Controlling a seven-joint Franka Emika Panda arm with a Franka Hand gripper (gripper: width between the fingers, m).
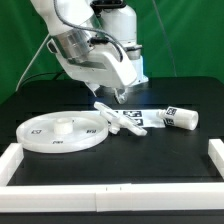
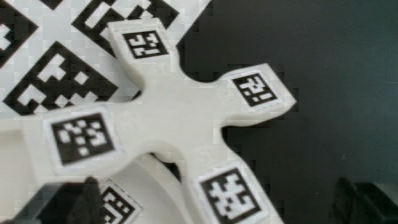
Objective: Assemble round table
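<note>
Running along the near edge: rail [image 1: 110, 190], white, long, with shorter white lengths at both sides. Behind it, on the black table [image 1: 160, 155], toward the exterior view's left: disc [image 1: 60, 132], wide, round, rimmed, lying flat, small tags on top. Farther in, mid-table: armed piece [image 1: 122, 120], white, flat, a square tag on each arm, lying partly over the marker board [image 2: 63, 75]; just beside the disc, contact cannot be told. Toward the exterior view's right, near the armed piece: cylinder [image 1: 180, 117], short, thick, lying on its side, tagged. Directly above the armed piece: gripper [image 1: 120, 97], jaws spread wide, holding nothing; in the wrist view its dark fingers [image 2: 71, 205] stand to either side of one arm of the piece. Farthest: green backdrop [image 1: 190, 50].
</note>
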